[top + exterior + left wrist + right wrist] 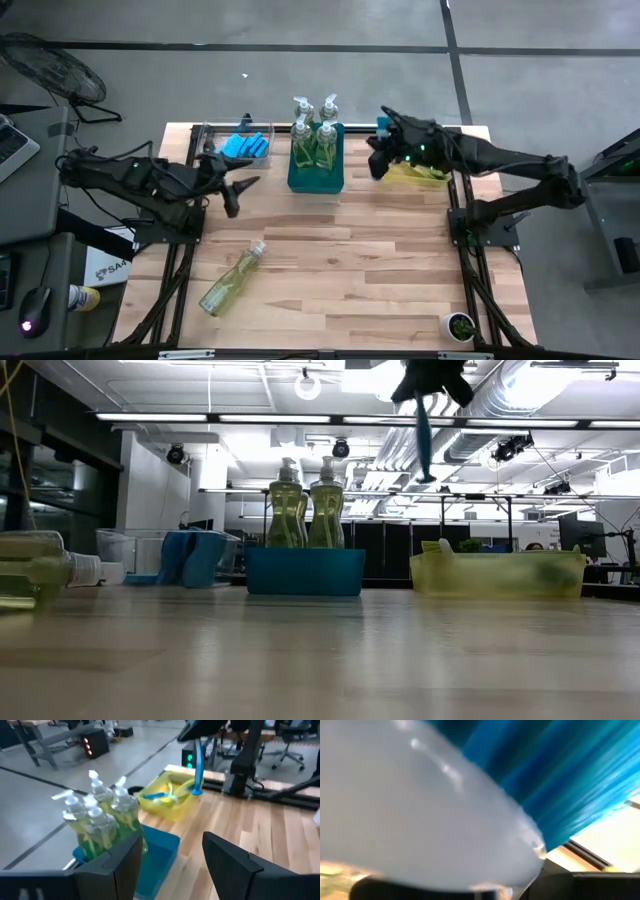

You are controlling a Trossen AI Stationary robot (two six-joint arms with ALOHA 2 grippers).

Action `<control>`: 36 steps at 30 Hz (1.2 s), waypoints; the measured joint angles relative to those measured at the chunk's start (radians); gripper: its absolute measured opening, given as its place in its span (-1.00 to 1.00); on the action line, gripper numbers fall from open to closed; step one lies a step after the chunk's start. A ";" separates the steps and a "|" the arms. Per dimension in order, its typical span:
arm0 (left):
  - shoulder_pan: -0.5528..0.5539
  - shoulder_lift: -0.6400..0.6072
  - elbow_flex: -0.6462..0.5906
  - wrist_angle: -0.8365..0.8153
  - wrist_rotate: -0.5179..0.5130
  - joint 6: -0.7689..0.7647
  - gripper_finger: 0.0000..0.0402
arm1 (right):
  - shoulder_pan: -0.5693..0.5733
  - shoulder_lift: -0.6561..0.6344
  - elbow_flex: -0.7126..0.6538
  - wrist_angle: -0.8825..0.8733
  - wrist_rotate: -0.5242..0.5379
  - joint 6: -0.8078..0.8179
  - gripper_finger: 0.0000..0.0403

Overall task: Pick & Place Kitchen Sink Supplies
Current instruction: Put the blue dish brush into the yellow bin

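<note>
right claw [380, 150] clamps a blue brush [199, 767] above the yellow bin [428, 180]; left claw [240, 192] apart, high up to the left of the teal bin [314, 183].

Five soap bottles: four upright in the teal bin [316, 180], one lying loose on the table [232, 278]. Three bins: clear [206, 135], teal, yellow [420, 178]. Sponges [245, 146] in the clear bin and brushes [165, 796] in the yellow one can't be counted exactly.

Both arms are dark, near-black, built of slender jointed links with black cables running alongside. The left gripper [236, 187] ends in broad, flat, matte black jaws with angular edges. Small green lights glow on the right gripper [381, 150].
</note>
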 joint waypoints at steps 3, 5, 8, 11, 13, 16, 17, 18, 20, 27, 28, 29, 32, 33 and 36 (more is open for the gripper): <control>0.000 -0.038 0.000 -0.023 -0.004 0.021 0.02 | -0.090 -0.003 0.000 -0.073 -0.044 -0.034 -0.84; 0.000 -0.056 0.000 -0.036 -0.005 0.026 0.02 | -0.146 -0.001 0.000 -0.115 -0.070 -0.077 -0.84; 0.034 -0.071 0.000 -0.072 0.003 0.029 0.02 | -0.226 0.004 0.000 -0.173 -0.097 -0.175 -0.84; 0.103 -0.083 0.000 -0.114 0.044 0.029 0.02 | -0.298 0.005 0.000 -0.232 -0.094 -0.313 -0.84; 0.156 -0.083 0.000 -0.114 0.086 0.039 0.02 | -0.336 0.005 0.000 -0.254 -0.074 -0.394 -0.84; 0.245 -0.082 0.000 -0.108 0.171 0.083 0.02 | -0.383 0.011 0.000 -0.279 -0.063 -0.533 -0.84; 0.274 -0.079 0.000 -0.102 0.204 0.094 0.02 | -0.393 0.018 0.000 -0.285 -0.057 -0.582 -0.84; 0.304 -0.079 0.000 -0.096 0.235 0.106 0.02 | -0.402 0.027 0.000 -0.296 -0.048 -0.631 -0.84; 0.363 -0.074 0.000 -0.095 0.283 0.129 0.02 | -0.422 0.055 0.000 -0.328 -0.036 -0.725 -0.84; 0.542 -0.060 0.000 -0.091 0.435 0.180 0.02 | -0.472 0.196 0.000 -0.447 -0.025 -0.943 -0.84; 0.561 -0.058 0.000 -0.093 0.456 0.180 0.02 | -0.477 0.217 0.000 -0.456 -0.016 -0.969 -0.84; 0.579 -0.054 0.000 -0.093 0.474 0.180 0.02 | -0.479 0.236 0.000 -0.461 -0.010 -0.999 -0.84; 0.623 -0.048 0.000 -0.094 0.522 0.186 0.02 | -0.484 0.291 0.000 -0.471 -0.007 -1.106 -0.84; 0.634 -0.047 0.000 -0.094 0.536 0.186 0.02 | -0.484 0.306 0.000 -0.480 -0.007 -1.136 -0.84; 0.659 -0.040 0.000 -0.094 0.567 0.186 0.02 | -0.480 0.339 -0.001 -0.507 -0.021 -1.198 -0.84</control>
